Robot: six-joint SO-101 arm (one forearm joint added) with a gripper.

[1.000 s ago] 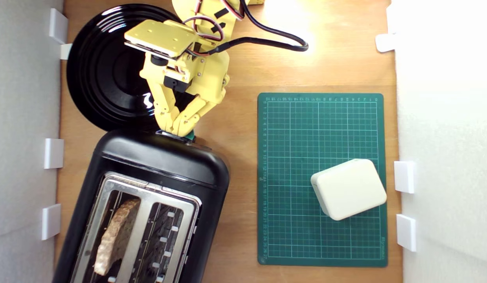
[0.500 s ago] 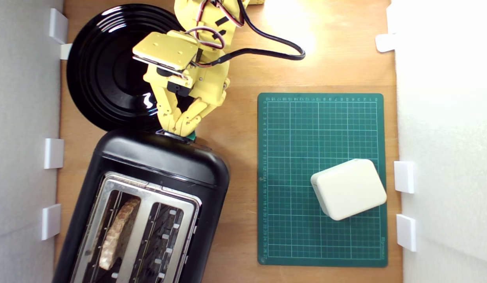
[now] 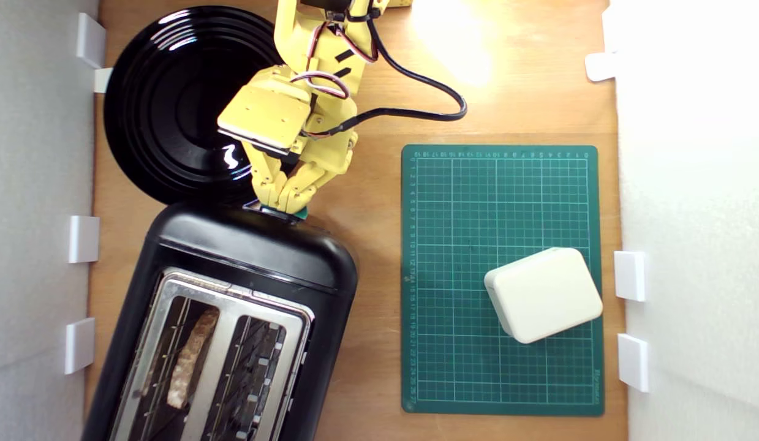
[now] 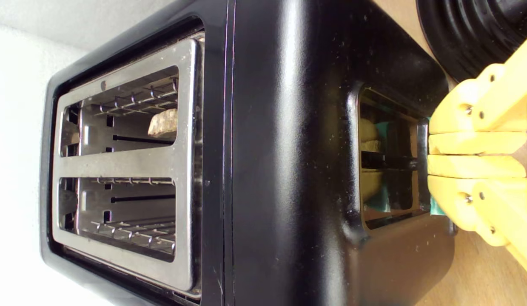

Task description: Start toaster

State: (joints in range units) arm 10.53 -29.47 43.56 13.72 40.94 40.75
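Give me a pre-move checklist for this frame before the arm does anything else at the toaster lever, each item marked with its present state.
1. gripper shut, tips on the teal lever knob at the toaster end: ok.
2. Bread slice sunk low in one slot: ok.
3. Other slot has nothing in it: ok.
4. Lever latched at the bottom: cannot tell.
5. black plate not struck by the arm hanging over it: cannot tell.
6. Arm cable lies off the toaster: ok.
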